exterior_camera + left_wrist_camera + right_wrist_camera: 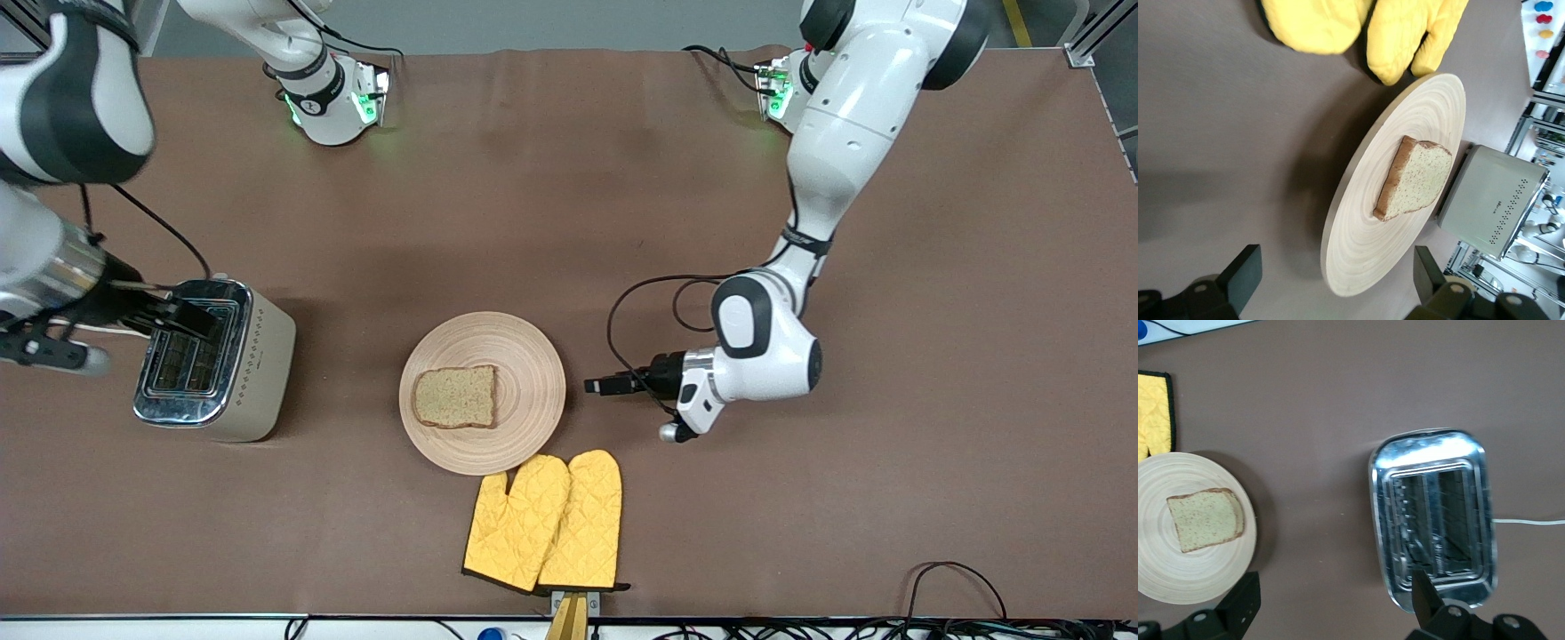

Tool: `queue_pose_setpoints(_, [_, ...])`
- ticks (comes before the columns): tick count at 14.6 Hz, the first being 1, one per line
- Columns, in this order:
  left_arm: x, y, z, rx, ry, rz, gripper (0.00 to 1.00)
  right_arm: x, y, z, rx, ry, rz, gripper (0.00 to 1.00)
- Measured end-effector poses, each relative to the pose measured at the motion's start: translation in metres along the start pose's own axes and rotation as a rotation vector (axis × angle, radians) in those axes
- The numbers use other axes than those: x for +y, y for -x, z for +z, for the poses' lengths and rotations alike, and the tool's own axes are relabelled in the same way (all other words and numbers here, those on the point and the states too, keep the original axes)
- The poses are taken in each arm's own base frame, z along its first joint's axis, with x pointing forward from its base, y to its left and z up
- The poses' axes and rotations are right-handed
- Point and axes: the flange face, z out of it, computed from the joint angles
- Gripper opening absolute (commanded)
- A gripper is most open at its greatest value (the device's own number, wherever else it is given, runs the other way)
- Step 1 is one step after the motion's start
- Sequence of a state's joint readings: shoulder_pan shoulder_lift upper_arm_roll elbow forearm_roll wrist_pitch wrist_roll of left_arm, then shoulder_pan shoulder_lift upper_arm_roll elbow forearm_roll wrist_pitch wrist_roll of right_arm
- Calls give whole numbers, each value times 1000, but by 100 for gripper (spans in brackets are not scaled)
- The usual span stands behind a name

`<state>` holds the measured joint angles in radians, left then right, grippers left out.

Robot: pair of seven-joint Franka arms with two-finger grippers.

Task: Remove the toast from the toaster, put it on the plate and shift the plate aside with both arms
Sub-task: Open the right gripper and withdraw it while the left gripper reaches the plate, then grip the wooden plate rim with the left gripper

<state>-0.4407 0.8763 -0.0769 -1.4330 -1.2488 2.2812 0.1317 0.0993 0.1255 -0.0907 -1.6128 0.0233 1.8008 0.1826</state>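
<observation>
- Right gripper [182, 317]: hangs over the toaster [216, 360] with its fingers spread apart and nothing between them; the right wrist view looks straight down into two empty slots.
- Toaster: stands toward the right arm's end of the table, at about 9 o'clock from the plate, well apart from it. Its long axis runs from 12 to 6 o'clock in the front view.
- Toast [455, 396]: lies flat on the plate [524, 356], off-centre toward the plate's 8 o'clock edge. It is nearly square, so no long axis can be told; its rounded crust edge appears to face 9 o'clock.
- Plate: sits mid-table, its 5 o'clock rim touching or overlapping the tips of the oven mitts [547, 524].
- Left gripper [609, 386]: waits low just beside the plate's 3 o'clock rim, fingers apart, holding nothing, pointed at the plate.
- Risk 1: a push from one arm alone would likely spin or tip the plate, and the off-centre slice could slide off.
- Risk 2: dragging the plate toward 6 o'clock would probably catch on the mitts.
- Risk 3: the right arm, if it crosses low, may knock the toaster or snag its cord.
</observation>
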Motion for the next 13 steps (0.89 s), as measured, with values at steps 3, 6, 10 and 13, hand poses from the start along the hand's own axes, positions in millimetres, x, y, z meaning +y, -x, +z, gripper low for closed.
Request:
queue_pose_setpoints(3, [-6, -1, 35, 30, 12, 31, 100, 28, 14, -33, 9, 24, -21, 100])
queue_pose_setpoints(6, [-2, 0, 60, 55, 8, 57, 100, 61, 23, -53, 6, 26, -34, 100])
queue_pose_setpoints(10, [6, 11, 80, 52, 24, 56, 51, 76, 24, -54, 1, 28, -36, 100])
queue_pose_setpoints(13, [9, 18, 87, 58, 19, 69, 2, 74, 24, -53, -1, 27, -44, 100])
